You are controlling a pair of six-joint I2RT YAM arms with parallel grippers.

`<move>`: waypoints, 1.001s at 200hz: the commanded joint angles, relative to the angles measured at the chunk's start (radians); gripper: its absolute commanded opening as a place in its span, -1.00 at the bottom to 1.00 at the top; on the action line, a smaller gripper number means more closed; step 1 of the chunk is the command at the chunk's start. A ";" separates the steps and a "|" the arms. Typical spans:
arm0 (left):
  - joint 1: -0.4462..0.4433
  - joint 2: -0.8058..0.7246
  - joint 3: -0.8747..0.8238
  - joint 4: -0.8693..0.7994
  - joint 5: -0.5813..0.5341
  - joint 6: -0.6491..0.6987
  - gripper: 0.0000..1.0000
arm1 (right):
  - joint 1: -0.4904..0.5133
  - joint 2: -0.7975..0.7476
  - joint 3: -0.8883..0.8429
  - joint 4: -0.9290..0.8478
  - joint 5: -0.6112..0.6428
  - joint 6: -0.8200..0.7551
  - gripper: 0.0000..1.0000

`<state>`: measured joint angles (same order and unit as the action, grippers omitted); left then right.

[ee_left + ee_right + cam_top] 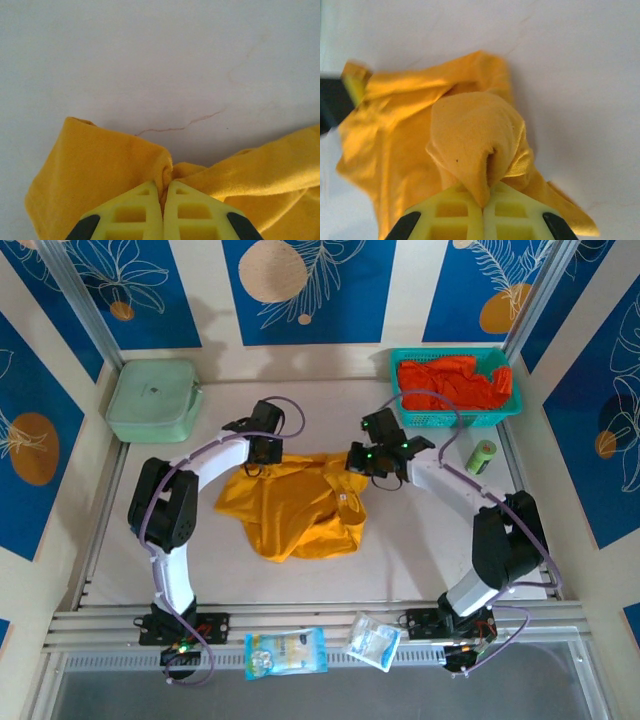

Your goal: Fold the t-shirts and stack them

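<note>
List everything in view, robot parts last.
yellow t-shirt: 1, mustard, crumpled at table centre
orange t-shirts: count unclear, red-orange, heaped in basket
basket: 1, teal mesh, far right
box: 1, pale green, lidded, far left
small container: 1, green, just in front of basket
blue packet: 1, near rail
clear packet: 1, near rail
table: 1, white
left gripper: shut on yellow t-shirt
right gripper: shut on yellow t-shirt
</note>
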<state>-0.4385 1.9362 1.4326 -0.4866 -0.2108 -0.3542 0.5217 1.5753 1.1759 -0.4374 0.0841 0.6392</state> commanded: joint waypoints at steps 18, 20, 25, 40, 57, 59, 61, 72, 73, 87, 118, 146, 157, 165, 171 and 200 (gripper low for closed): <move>0.011 -0.028 -0.018 0.000 -0.035 -0.012 -1.00 | 0.238 0.019 -0.077 -0.034 -0.074 -0.053 -1.00; 0.011 -0.030 -0.019 0.000 -0.036 -0.011 -1.00 | 0.250 0.023 -0.081 -0.033 -0.074 -0.048 -1.00; 0.011 -0.030 -0.022 0.000 -0.040 -0.011 -1.00 | 0.277 0.038 -0.088 -0.031 -0.078 -0.033 -1.00; 0.011 -0.031 -0.030 -0.005 -0.052 -0.008 -1.00 | 0.341 0.085 -0.103 -0.026 -0.078 0.010 -1.00; 0.012 -0.037 -0.041 -0.006 -0.060 -0.006 -1.00 | 0.375 0.104 -0.105 -0.058 -0.028 0.057 -0.68; 0.012 -0.039 -0.042 -0.007 -0.061 -0.005 -1.00 | 0.375 0.103 -0.104 -0.060 -0.025 0.060 -0.65; 0.012 -0.041 -0.045 -0.007 -0.061 -0.005 -1.00 | 0.374 0.100 -0.104 -0.066 -0.019 0.065 -0.60; 0.011 -0.047 -0.051 -0.007 -0.064 -0.004 -1.00 | 0.369 0.071 -0.100 -0.100 0.012 0.088 -0.33; 0.011 -0.048 -0.052 -0.007 -0.065 -0.004 -1.00 | 0.368 0.067 -0.099 -0.104 0.016 0.089 -0.31; 0.012 -0.057 -0.056 -0.009 -0.067 -0.003 -1.00 | 0.347 0.010 -0.076 -0.174 0.059 0.120 0.02; 0.012 -0.078 -0.068 -0.002 -0.057 -0.011 -1.00 | 0.286 -0.110 -0.036 -0.324 0.111 0.221 0.26; 0.011 -0.085 -0.081 0.010 -0.042 -0.018 -1.00 | 0.224 -0.163 -0.094 -0.358 0.050 0.323 0.31; 0.012 -0.082 -0.083 0.011 -0.036 -0.021 -1.00 | 0.217 -0.170 -0.130 -0.337 0.032 0.346 0.33; 0.012 -0.082 -0.084 0.012 -0.033 -0.022 -1.00 | 0.215 -0.165 -0.149 -0.319 0.024 0.362 0.33; 0.011 -0.082 -0.086 0.013 -0.030 -0.023 -1.00 | 0.215 -0.157 -0.159 -0.308 0.018 0.372 0.33; 0.012 -0.085 -0.092 0.019 -0.020 -0.029 -1.00 | 0.215 -0.090 -0.171 -0.242 -0.011 0.388 0.23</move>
<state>-0.4381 1.8801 1.3560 -0.4747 -0.2508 -0.3653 0.7345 1.4353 1.0183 -0.7101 0.1238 0.9737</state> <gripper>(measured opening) 0.064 0.636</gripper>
